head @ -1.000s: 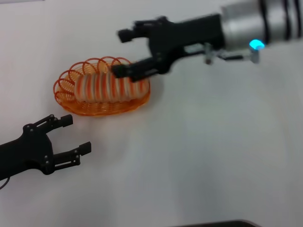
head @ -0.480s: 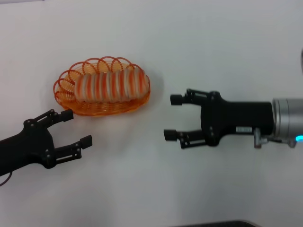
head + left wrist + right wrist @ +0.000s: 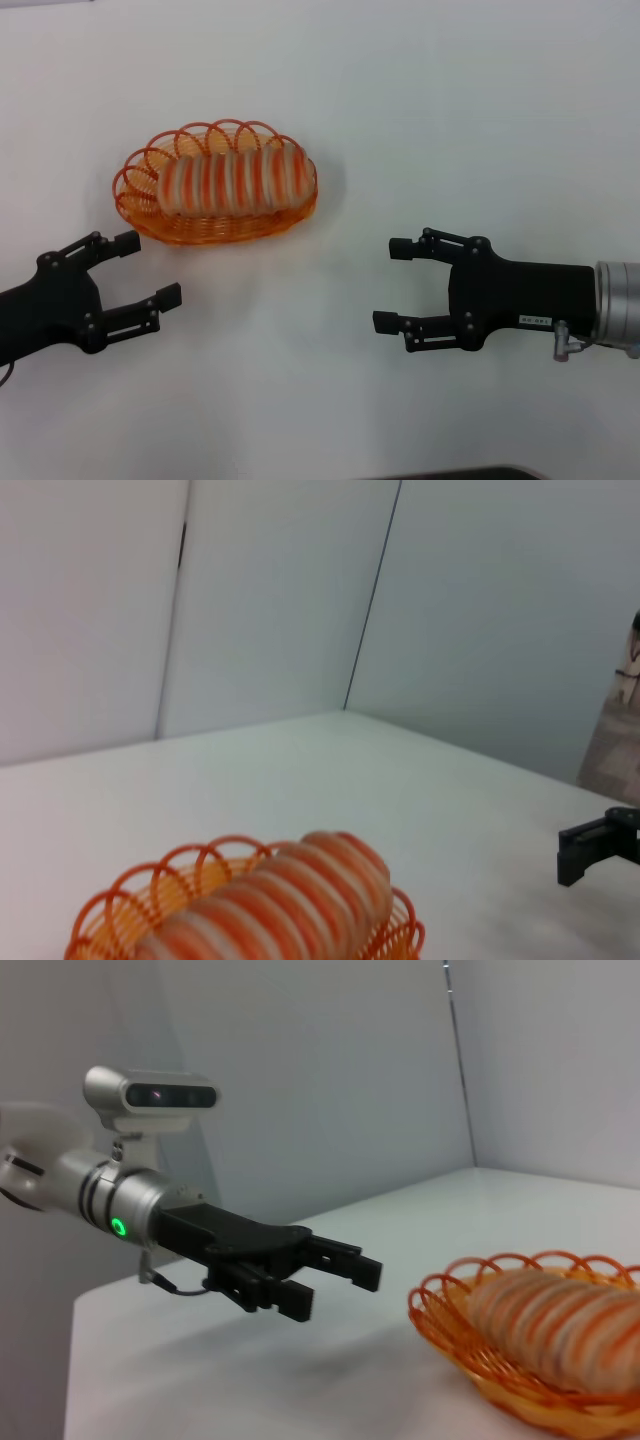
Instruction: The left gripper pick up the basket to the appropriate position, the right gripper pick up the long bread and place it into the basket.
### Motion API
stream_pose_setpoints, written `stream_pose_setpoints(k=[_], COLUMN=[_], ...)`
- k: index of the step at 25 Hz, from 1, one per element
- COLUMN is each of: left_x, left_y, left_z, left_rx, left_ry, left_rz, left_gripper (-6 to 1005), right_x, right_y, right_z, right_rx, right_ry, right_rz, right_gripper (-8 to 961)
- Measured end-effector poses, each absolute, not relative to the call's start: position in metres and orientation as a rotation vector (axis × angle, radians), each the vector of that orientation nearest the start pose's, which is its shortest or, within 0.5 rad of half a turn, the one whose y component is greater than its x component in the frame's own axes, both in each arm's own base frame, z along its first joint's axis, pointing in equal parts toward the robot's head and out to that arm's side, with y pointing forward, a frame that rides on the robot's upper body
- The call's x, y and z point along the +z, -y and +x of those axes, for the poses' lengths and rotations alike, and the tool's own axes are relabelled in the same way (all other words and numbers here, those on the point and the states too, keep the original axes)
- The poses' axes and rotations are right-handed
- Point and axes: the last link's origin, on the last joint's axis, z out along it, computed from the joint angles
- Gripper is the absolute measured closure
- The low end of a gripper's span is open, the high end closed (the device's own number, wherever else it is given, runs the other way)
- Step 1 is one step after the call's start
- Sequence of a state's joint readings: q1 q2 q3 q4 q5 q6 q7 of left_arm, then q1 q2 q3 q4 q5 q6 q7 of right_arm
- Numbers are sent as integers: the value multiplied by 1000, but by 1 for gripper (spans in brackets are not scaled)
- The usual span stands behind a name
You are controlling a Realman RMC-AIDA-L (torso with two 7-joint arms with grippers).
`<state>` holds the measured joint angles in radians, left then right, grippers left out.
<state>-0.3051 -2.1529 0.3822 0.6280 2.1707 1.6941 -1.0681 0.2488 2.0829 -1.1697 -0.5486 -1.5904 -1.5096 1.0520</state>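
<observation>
Both sets of jaws stand wide apart and hold nothing. From where I stand, the job looks all but finished. The bread (image 3: 232,181) lies lengthwise inside the basket (image 3: 150,226), filling most of it, its striped back rising a little above the looped rim. The basket sits flat on the white tabletop (image 3: 480,120), and nothing touches it.

The left gripper (image 3: 132,270) hovers low over the tabletop just beside the basket's near edge, one finger pointing close to the wire but apart from it. The right gripper (image 3: 392,285) is well apart from the basket, off to the right, its fingers pointing back toward it. In the right wrist view the left gripper (image 3: 330,1278) shows with its fingers parted, and the basket (image 3: 440,1332) with the bread (image 3: 560,1322) resting in it. The left wrist view shows the bread (image 3: 270,905) nestled in the basket (image 3: 105,915), with a tip of the right gripper (image 3: 590,848) far off at the edge.

My reading: the basket has its place and the bread is in it, so both named steps seem done. What is left, if anything, is only for the arms to draw clear and park. I see no sign that the bread sits badly; it looks settled and unlikely to roll out.
</observation>
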Motion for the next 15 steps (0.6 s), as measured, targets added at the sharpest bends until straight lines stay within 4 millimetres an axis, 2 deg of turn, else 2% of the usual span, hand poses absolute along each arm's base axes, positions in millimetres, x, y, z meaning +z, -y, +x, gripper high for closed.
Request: stream_pose_setpoints(k=[6,15], left_x=[-13,-15], left_y=[-233,-232], left_z=[-331,-332], left_rx=[-737,-732], left_ry=[682,694], left_rz=[-2588,-2581], left_gripper=[106,106], right_x=[-53,-51], right_y=[-237,-238], right_z=[302,303], right_rx=[770,773], right_ry=[-544,-550], right_rz=[-2763,-2749], right_gripper=[-2,-2])
